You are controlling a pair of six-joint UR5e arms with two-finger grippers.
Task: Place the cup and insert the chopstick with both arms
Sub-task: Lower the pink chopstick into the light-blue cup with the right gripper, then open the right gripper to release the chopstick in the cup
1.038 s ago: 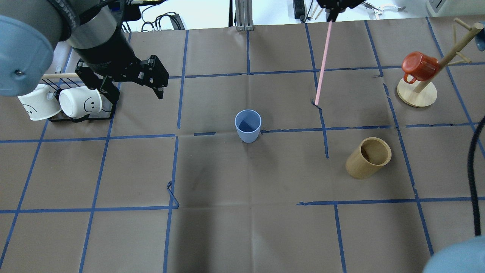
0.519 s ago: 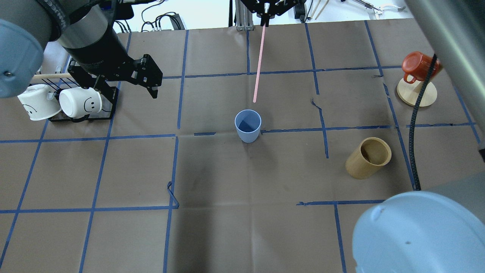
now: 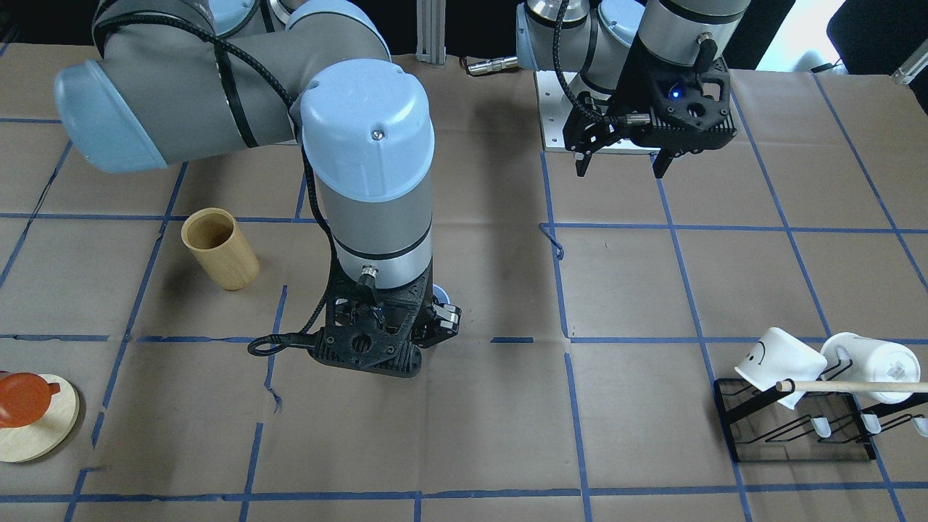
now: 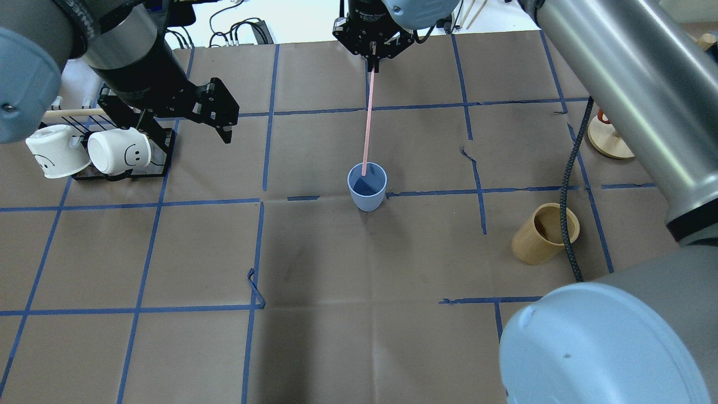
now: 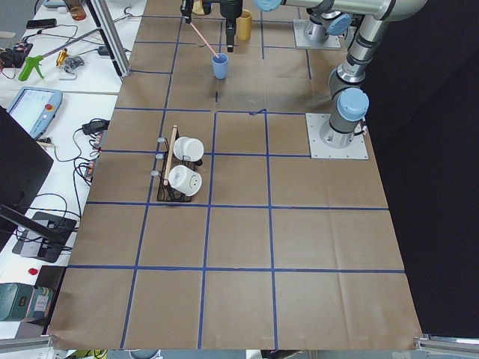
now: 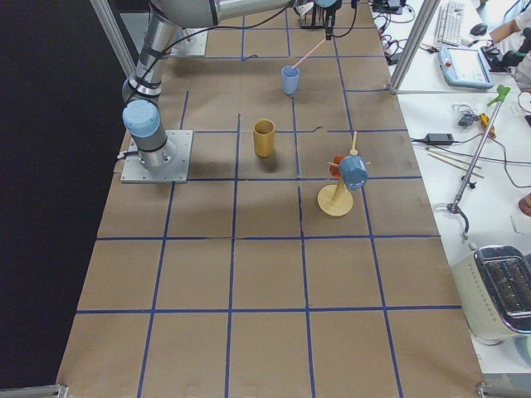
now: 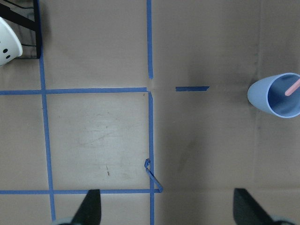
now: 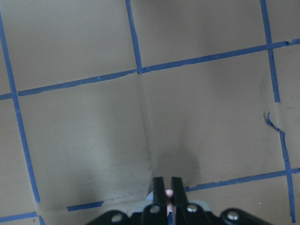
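Two white mugs [image 4: 115, 151] hang on a rack [image 3: 797, 458] at the desk's left edge. The left gripper [image 3: 622, 170] hovers beside them, fingers spread and empty. Mid-desk stands the blue cup [image 4: 367, 201]. The pink chopstick [image 4: 367, 120] slants into its mouth, pinched by the right gripper [image 4: 371, 59] near the far edge. A wooden cup [image 4: 530, 247] stands toward the right edge.

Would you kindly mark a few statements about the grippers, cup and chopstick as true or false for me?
1. The right gripper grips the chopstick. True.
2. The blue cup lies on its side. False: it stands upright.
3. The left gripper is shut on a mug. False: it is open and empty.
4. The chopstick's tip is over the blue cup's mouth. True.
5. Two white mugs hang on the rack. True.
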